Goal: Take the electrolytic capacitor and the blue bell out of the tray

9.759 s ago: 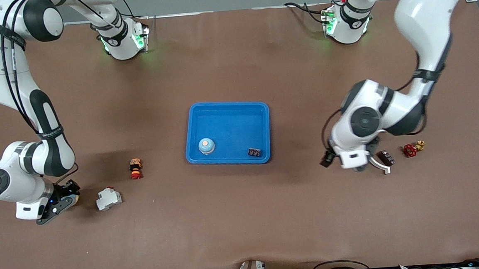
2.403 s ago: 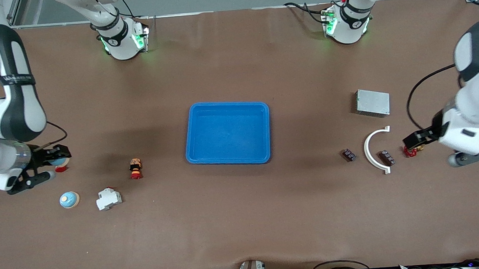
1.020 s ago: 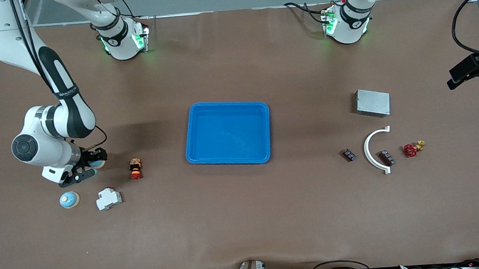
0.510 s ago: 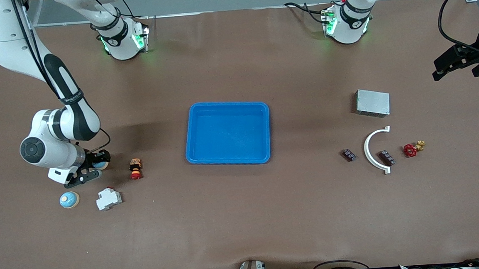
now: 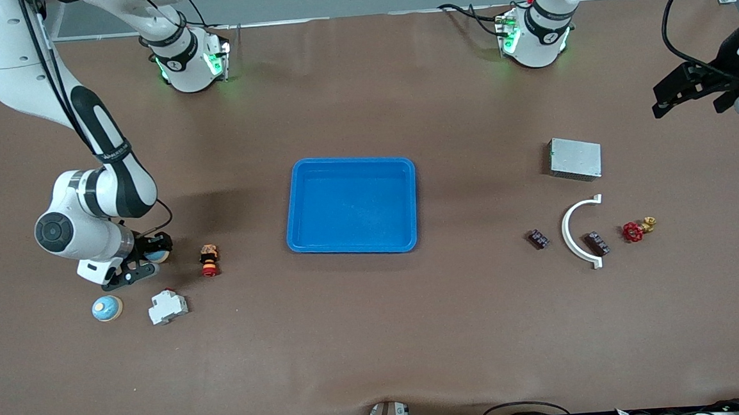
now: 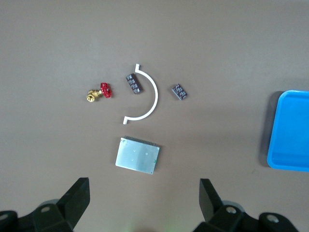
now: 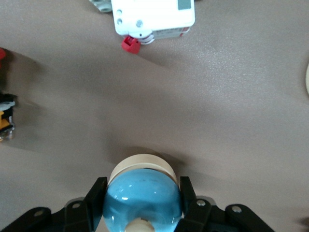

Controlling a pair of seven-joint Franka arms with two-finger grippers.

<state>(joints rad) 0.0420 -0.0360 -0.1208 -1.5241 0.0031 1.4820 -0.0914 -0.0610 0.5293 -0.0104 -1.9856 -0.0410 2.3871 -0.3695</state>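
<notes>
Tray [image 5: 349, 170] bare; right gripper [image 5: 143, 258] pinches a blue bell [image 7: 142, 195] low over surface toward right arm's end from tray — judge: lower gently, release flat; left gripper [image 6: 145, 203] spread, waiting above.

Brown table [image 5: 377, 335] is carrying a blue tray [image 5: 353, 247] at frame centre; bell [image 5: 106, 308], white breaker [image 5: 168, 307], small figure [image 5: 209, 259] lower left; grey box [image 5: 575, 158], white arc [image 5: 573, 233], red valve [image 5: 634, 232] at right.

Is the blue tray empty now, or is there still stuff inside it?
Empty. The front view shows only bare blue floor inside the tray; nothing sits in it. A blue bell rests out on the table, toward the right arm's end.
</notes>
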